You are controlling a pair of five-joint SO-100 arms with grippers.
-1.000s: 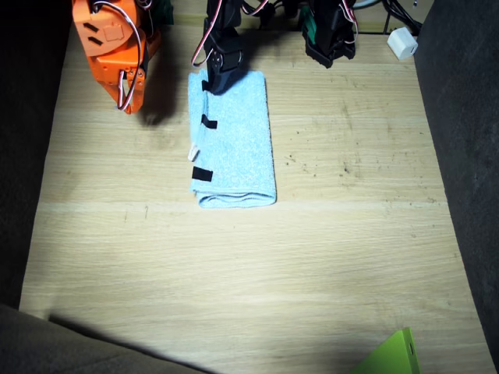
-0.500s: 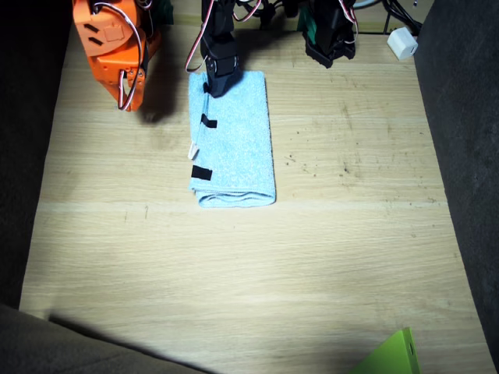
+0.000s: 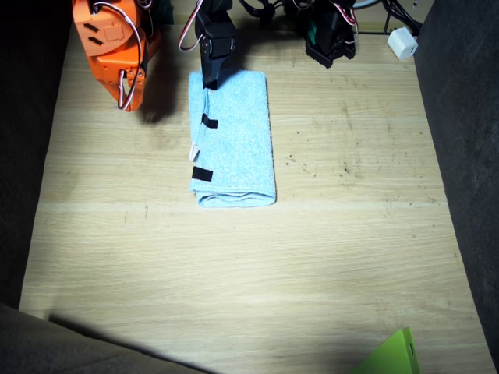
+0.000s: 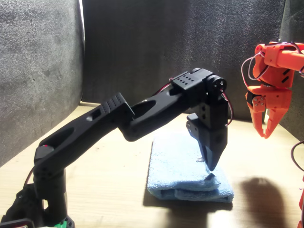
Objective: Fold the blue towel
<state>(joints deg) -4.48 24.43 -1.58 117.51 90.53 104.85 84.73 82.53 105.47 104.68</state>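
Observation:
The blue towel (image 3: 238,140) lies folded into a narrow strip on the wooden table, with black tape marks and a small white tag along one long edge. In the front view the blue towel (image 4: 183,171) shows stacked layers at its near end. My left gripper (image 3: 210,78), the black one, points down at the towel's far corner. Its tip (image 4: 212,166) hangs just above a slightly raised bit of cloth, jaws together and holding nothing. My right gripper (image 3: 127,97), the orange one, hovers beside the towel over bare table; it (image 4: 266,133) hangs shut and empty.
A white cube (image 3: 403,43) sits at the table's far edge near the black arm's base. A bright green object (image 3: 390,354) pokes in at the near edge. Dark foam walls (image 3: 468,156) border the table (image 3: 234,273).
The left gripper has drawn back along the towel toward its far corner and lifted off the cloth. The towel and the right arm have not moved.

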